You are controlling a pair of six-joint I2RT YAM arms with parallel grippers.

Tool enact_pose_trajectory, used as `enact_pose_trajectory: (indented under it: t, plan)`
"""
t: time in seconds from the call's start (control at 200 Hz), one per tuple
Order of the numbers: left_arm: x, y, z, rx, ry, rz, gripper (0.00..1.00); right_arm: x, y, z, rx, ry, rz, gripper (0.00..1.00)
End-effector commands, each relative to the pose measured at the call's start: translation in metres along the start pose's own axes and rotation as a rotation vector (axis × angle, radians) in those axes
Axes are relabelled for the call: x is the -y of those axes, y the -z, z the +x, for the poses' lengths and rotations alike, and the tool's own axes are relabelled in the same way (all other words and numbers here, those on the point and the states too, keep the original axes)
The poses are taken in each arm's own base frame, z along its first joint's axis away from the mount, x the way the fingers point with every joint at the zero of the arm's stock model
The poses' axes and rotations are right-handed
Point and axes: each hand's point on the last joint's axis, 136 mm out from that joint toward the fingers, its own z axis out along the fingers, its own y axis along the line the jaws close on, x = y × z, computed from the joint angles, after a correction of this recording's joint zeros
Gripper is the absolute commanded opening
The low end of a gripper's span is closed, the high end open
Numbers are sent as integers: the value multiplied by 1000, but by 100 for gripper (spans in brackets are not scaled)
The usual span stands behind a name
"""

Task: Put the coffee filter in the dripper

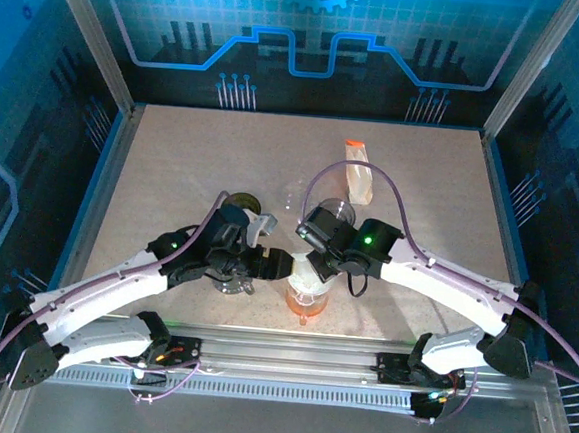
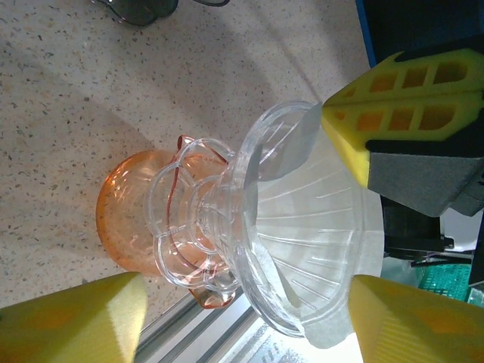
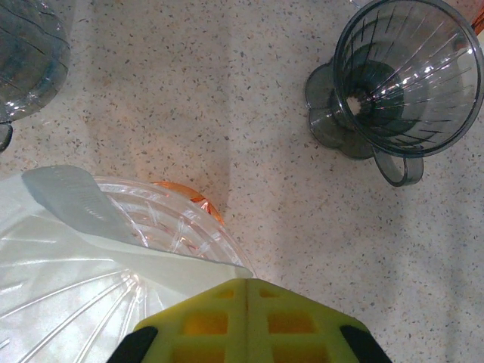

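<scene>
A clear ribbed dripper [image 2: 227, 227] stands on an orange glass vessel [image 2: 125, 219] near the table's front middle [image 1: 306, 300]. The white coffee filter [image 2: 333, 219] lies inside the dripper's cone, its edge sticking out past the rim [image 3: 68, 249]. My right gripper [image 3: 248, 286] is shut, pinching the filter's edge at the rim; its yellow fingers [image 2: 355, 128] are also in the left wrist view. Low at the dripper's side, my left gripper [image 2: 242, 325] is open, one yellow finger on each side of the dripper and apart from it. From above, the two grippers meet over the vessel, left [image 1: 281, 268] and right [image 1: 318, 267].
A dark grey dripper [image 3: 404, 72] with a handle stands on the table beyond the right gripper. Another dark glass piece [image 3: 26, 53] sits at the left. Further back lies a clear bag with an orange top [image 1: 358, 177]. The metal rail [image 1: 288, 362] runs along the front edge.
</scene>
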Motion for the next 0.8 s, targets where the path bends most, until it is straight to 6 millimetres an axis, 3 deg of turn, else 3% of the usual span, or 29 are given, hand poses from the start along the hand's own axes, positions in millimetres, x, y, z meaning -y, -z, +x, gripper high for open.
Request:
enact_pose_trajectory:
  t: [0.0, 0.3, 0.53, 0.62, 0.725, 0.796]
  plan:
    - [3, -3, 2, -28, -6, -2, 63, -6, -1, 5, -21, 5, -7, 4]
    - [-3, -11, 9, -61, 11, -29, 44, -6, 0, 6, -17, -4, -8, 4]
    - [-3, -6, 12, -63, 20, -29, 41, -2, 5, 4, 2, -19, 1, 12]
    - [-2, -7, 12, -68, 21, -25, 43, 1, 10, 0, 20, -26, 4, 26]
    - [-2, -10, 13, -76, 23, -22, 44, 5, 22, -7, 60, -45, -8, 54]
    - [-1, -10, 13, -76, 21, -18, 46, 5, 25, -8, 58, -64, -53, 62]
